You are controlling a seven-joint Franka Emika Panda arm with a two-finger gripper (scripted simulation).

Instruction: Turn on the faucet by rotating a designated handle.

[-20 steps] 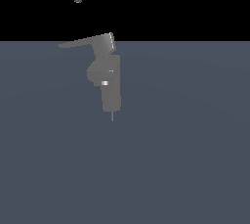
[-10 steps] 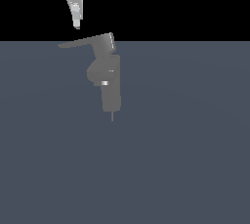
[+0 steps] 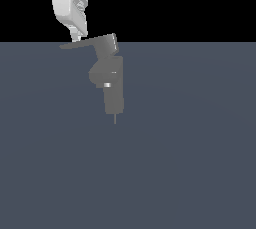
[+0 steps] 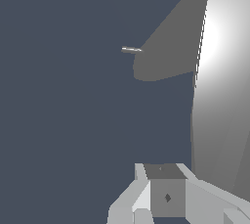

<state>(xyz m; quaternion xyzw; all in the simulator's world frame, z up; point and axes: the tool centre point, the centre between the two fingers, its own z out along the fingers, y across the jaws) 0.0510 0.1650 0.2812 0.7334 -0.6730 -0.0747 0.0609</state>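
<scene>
The faucet, a matte grey blocky fixture, stands on the slate-blue counter a little left of centre in the upper half of the exterior view; the counter fills the lower three quarters of that frame below a black band. Next in size is the white hand, which hangs down from the upper left of the frame, its tip just above the handle, touching it or nearly so. Whether the fingers are spread or closed I cannot tell: the exterior view shows them side-on as one narrow tip, and the wrist view shows only a broad white surface close to the lens and blocky white parts at the lower edge. The handle is a thin flat lever running from its boxy hub at the top of the faucet out toward the left of the frame, tapering to a point. Below the hub hangs the rectangular spout, and at its junction with the body sits a small bright ring. By my reading the approach is about finished and the turning is not yet begun; the rotation itself is all still left
</scene>
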